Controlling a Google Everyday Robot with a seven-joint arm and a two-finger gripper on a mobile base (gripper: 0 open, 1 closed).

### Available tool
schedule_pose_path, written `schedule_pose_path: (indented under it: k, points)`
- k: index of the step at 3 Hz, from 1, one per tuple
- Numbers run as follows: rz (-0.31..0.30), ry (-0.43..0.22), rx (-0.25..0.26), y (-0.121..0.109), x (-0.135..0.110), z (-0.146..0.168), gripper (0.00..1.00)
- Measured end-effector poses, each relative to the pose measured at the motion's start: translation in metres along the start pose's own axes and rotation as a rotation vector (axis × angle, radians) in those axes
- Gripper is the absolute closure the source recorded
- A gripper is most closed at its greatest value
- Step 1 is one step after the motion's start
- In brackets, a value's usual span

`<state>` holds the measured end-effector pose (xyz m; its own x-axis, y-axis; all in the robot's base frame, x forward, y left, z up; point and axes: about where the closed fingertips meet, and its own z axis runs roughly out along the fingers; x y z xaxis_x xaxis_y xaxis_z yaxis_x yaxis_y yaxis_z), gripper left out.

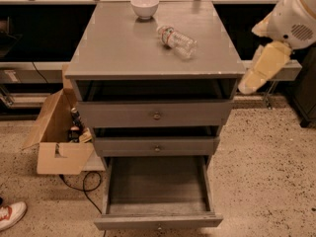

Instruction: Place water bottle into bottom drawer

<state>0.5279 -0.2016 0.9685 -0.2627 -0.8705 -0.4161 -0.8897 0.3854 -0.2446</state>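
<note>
While the white bowl (144, 6) is sitting just back-left of the water bottle (177, 39) and the bottom drawer (155, 184) is standing open well below it, the bottle is lying on its side on the grey surface (123, 48), cap pointing back-left, base front-right. Right of the bottle, past the surface's edge and well apart, the hand (259, 73) is hanging, fully open. Any reach is likely going leftward, meeting the base end first.
</note>
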Motion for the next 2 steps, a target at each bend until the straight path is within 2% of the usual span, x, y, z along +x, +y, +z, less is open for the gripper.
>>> schedule_pose_path:
  k: [2]
  points:
    - [0.169, -0.168, 0.025, -0.091, -0.043, 0.071, 0.00]
